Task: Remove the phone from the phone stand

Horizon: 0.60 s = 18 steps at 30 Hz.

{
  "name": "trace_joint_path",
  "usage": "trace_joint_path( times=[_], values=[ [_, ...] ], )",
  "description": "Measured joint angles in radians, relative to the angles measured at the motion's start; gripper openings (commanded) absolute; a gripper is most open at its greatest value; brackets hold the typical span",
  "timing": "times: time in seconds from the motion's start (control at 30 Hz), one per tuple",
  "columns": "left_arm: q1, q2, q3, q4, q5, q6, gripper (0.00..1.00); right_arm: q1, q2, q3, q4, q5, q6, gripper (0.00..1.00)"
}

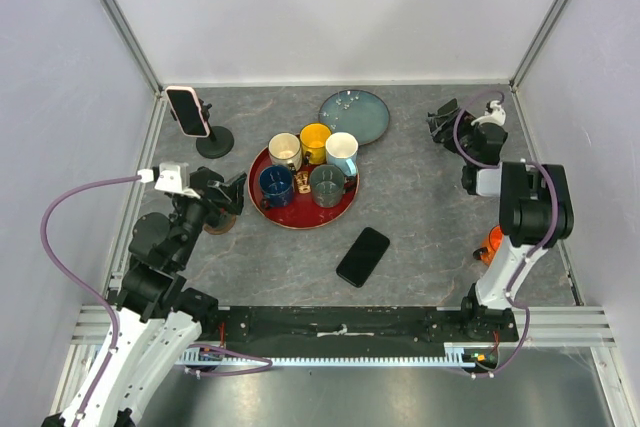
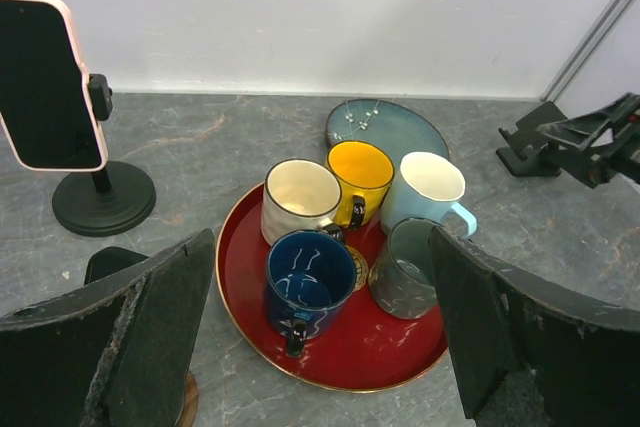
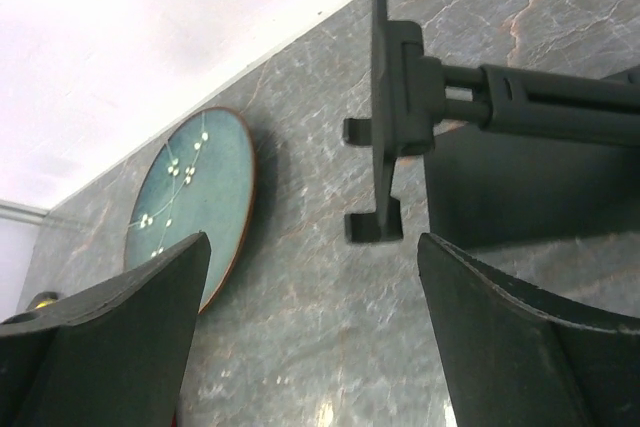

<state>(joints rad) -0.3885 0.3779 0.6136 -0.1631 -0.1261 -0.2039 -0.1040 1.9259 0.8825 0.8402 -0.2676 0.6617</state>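
Left gripper [image 1: 233,194] hangs released beside the tray [image 2: 350,352]; I'd swing it far-left, straddle the pink phone [image 2: 45,82] by its long edges, then lift clear of the stand [image 2: 105,202].

1. Grey marbled table [image 1: 420,202].
2. Far left: phone stand [image 1: 214,141] base sits on it, pink-cased phone [image 1: 187,110] held up top.
3. Centre: red tray [image 1: 300,219]; teal plate [image 1: 355,115] just behind it.
4. Near centre: black phone [image 1: 363,256] lying flat.
5. Far right: empty black stand [image 1: 443,125].
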Motion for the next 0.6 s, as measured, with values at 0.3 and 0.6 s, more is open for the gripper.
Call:
trace_joint_path(
  times=[0.3, 0.6],
  values=[
    [0.0, 0.132, 0.021, -0.07, -0.129, -0.006, 0.96, 0.011, -0.324, -0.216, -0.11, 0.043, -0.008, 0.96],
    [0.018, 0.262, 0.048, -0.19, -0.318, -0.046, 0.95, 0.114, -0.659, -0.32, -0.283, 0.09, -0.09, 0.96]
  ],
)
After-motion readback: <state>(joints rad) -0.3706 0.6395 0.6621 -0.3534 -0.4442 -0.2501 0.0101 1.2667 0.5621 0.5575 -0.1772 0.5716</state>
